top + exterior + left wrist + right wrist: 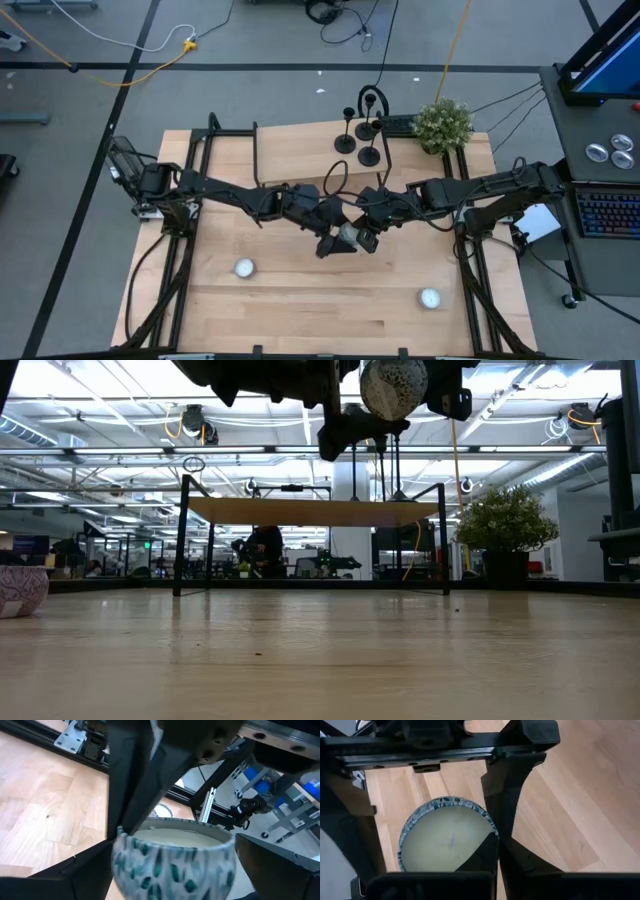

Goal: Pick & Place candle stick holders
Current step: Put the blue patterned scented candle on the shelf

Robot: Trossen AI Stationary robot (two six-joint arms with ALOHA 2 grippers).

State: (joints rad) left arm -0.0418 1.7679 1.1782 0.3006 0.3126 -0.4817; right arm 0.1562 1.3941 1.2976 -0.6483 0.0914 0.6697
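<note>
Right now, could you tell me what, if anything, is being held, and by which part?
The right gripper pinches the patterned candle bowl by its rim, above the table; the left gripper has its fingers open on either side of it.

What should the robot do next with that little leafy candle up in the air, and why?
Probably close the left gripper on it and let the right one go: its jaws stand open beside the patterned candle, while the right gripper is shut on its rim, above the table.
</note>
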